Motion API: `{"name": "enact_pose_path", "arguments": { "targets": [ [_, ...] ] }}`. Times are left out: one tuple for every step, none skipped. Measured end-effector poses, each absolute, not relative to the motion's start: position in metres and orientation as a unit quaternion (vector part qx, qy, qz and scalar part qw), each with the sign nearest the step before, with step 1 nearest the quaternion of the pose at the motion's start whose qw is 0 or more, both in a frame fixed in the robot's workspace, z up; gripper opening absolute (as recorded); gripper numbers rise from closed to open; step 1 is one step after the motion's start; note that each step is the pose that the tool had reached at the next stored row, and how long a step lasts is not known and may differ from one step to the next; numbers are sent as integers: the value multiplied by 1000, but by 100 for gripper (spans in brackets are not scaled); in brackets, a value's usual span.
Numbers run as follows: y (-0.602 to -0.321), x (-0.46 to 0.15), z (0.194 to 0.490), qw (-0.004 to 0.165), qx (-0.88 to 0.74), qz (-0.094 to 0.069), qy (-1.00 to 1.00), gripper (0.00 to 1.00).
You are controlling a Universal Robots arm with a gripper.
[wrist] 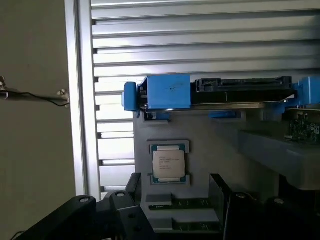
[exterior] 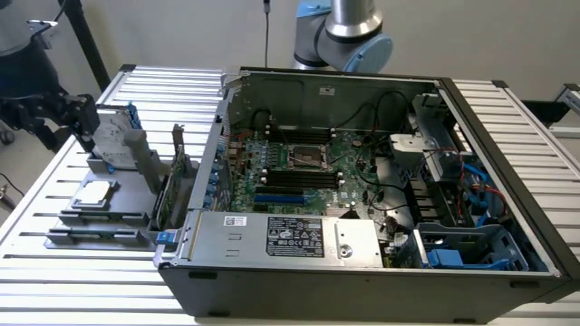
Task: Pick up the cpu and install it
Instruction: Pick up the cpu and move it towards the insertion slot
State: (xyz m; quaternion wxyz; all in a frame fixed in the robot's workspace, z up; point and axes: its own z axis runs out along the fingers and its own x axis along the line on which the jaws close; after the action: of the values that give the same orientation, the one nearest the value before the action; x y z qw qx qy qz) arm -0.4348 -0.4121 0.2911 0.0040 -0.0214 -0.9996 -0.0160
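The cpu (exterior: 94, 195) is a small square chip with a dull silver top, lying flat in a recess of the grey holder tray (exterior: 68, 221) at the exterior view's left. My black gripper (exterior: 80, 114) hovers above and behind that tray, apart from the chip. In the wrist view the cpu (wrist: 168, 165) lies ahead of my gripper (wrist: 175, 186), whose dark fingers (wrist: 134, 182) stand wide apart and open with nothing between them. The open computer case (exterior: 490, 136) shows its motherboard with the cpu socket (exterior: 311, 157) near the middle.
A silver hard drive with blue rails (wrist: 220, 92) stands on edge at the tray's far end, near my gripper. Long memory sticks (wrist: 192, 204) lie in the tray's near slots. A green card (exterior: 172, 183) stands upright between tray and case. The slatted metal table (exterior: 54, 272) runs around them.
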Motion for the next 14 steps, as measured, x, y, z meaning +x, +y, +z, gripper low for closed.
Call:
{"name": "enact_pose_path", "arguments": {
  "targets": [
    [-413,-435,289,5,-20,-16,-1000,65],
    [-414,-435,288,5,-19,-16,-1000,65],
    [-415,-435,286,6,-18,-16,-1000,65],
    [-416,-435,284,6,-16,-16,-1000,65],
    [-417,-435,282,6,-15,-16,-1000,65],
    [-417,-435,280,7,-14,-16,-1000,65],
    [-418,-435,278,7,-13,-16,-1000,65],
    [-419,-435,277,7,-12,-16,-1000,65],
    [-420,-435,275,7,-11,-16,-1000,65],
    [-420,-435,273,7,-10,-16,-1000,65],
    [-421,-435,271,7,-9,-16,-1000,65],
    [-422,-435,269,7,-8,-16,-1000,65],
    [-422,-435,268,7,-7,-16,-1000,65],
    [-423,-435,266,7,-6,-16,-1000,65]
  ]
}}
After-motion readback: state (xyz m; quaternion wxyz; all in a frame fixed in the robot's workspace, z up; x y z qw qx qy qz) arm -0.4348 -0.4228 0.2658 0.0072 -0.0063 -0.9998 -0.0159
